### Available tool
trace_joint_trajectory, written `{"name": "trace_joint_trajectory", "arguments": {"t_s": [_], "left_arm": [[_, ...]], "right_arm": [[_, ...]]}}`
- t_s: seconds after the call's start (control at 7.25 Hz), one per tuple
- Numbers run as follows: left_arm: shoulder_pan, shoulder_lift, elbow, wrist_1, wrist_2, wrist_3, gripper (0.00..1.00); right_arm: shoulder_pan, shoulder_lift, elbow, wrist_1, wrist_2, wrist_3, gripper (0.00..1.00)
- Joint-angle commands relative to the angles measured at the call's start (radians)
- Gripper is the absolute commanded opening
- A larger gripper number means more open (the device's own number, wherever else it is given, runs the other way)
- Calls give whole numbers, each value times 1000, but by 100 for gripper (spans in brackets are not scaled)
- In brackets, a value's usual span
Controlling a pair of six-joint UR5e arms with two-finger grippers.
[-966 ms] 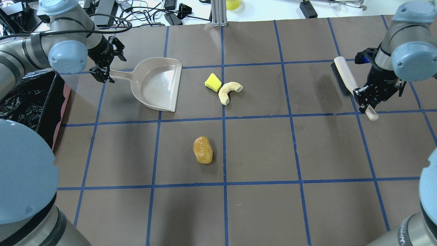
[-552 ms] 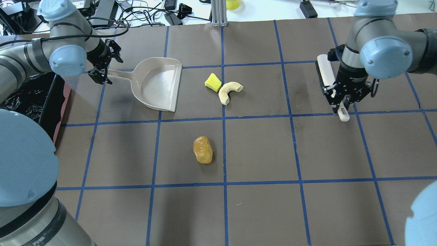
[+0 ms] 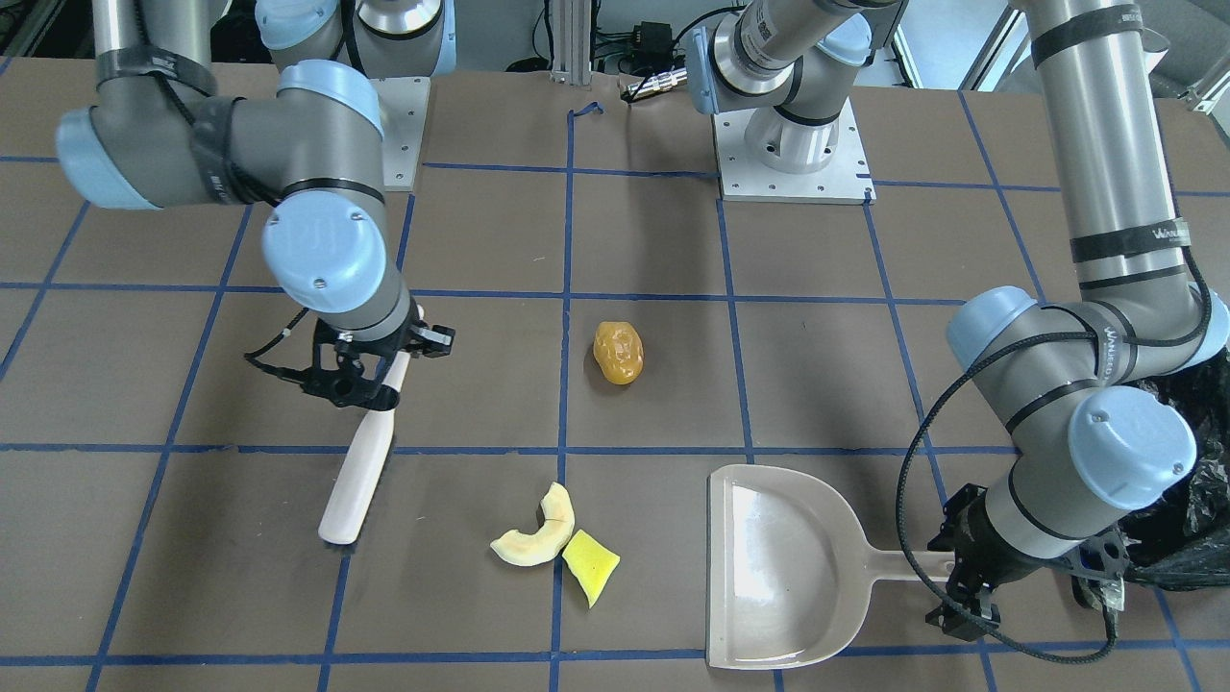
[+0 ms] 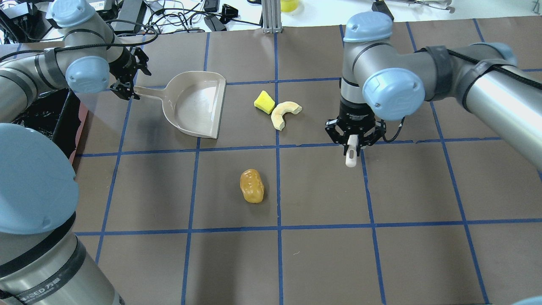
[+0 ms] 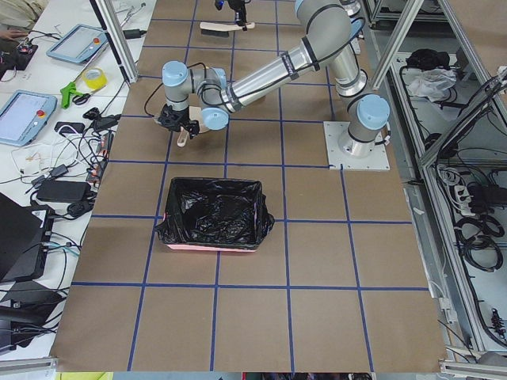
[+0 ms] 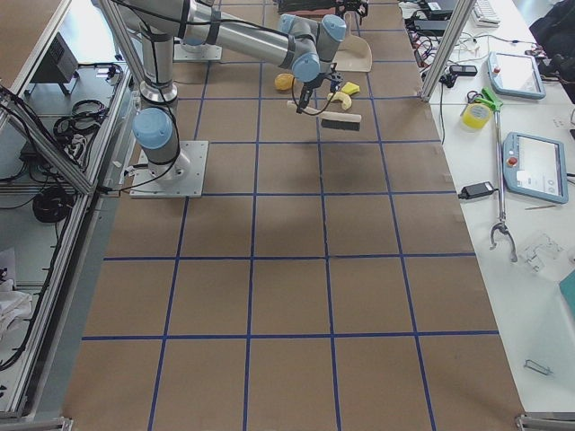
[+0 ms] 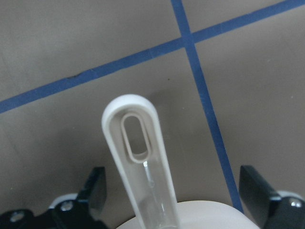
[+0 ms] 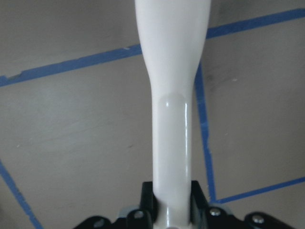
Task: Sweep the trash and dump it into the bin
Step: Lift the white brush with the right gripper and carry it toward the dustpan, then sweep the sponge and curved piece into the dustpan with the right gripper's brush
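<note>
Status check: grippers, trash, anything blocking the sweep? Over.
Right gripper shut on brush; left gripper open astride handle of dustpan. Wedge, ring piece and orange-brown lump all on table, none in dustpan or bin. Nothing between brush and pieces.

Orange-brown lump, seemingly pink bin

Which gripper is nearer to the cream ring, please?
Right. The right gripper, gripping the brush, is a short way from the ring; the left gripper is past the dustpan, at its handle.
</note>
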Motion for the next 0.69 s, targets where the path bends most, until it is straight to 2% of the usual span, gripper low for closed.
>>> {"name": "trace_joint_trajectory", "arguments": {"t_s": [0.0, 0.28, 0.55], "left_arm": [[0, -14, 5, 0, -1, -1, 47], [-9, -14, 7, -3, 0, 1, 0], [-17, -11, 13, -21, 2, -11, 0]], "right_arm": [[105, 81, -6, -83, 113, 145, 15], [122, 116, -61, -87, 115, 165, 16], [124, 154, -83, -104, 119, 165, 16]]}}
